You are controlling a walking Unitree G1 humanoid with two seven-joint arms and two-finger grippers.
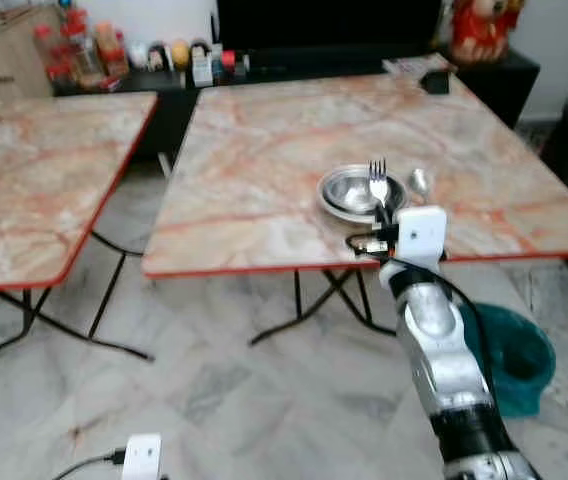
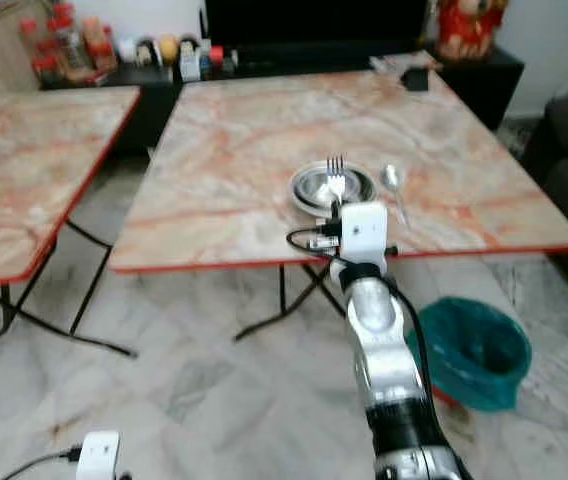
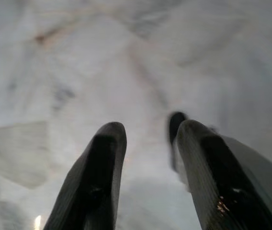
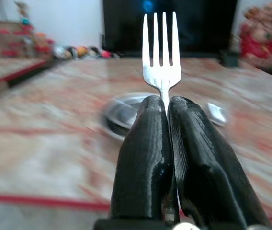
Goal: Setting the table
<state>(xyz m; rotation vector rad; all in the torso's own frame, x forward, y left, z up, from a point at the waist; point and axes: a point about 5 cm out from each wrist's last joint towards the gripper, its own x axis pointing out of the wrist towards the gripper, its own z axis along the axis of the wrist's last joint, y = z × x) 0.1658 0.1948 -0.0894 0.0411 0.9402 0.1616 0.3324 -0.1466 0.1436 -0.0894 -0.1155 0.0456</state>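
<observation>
A pale marble floor (image 1: 264, 400) carries two folding tables with orange-veined tops and red edges; the left table (image 1: 34, 190) stands apart from the right table (image 1: 284, 170), and a teal bin (image 2: 474, 350) sits on the floor under the near right corner. In the left wrist view, the left gripper (image 3: 145, 158) hangs over the floor, its fingers apart with nothing between them. On the right table a metal bowl (image 1: 349, 192) sits near the front edge, with a spoon (image 1: 420, 184) just beside it on the right. The right gripper (image 4: 167, 112) is raised in front of the bowl, fingers pressed together on the handle of a silver fork (image 4: 161, 52). The right wrist view shows its four tines clearly, shiny and slim. The fork's long axis is upright, tines pointing up. In the head views, they rise above the white wrist housing, in front of the bowl.
</observation>
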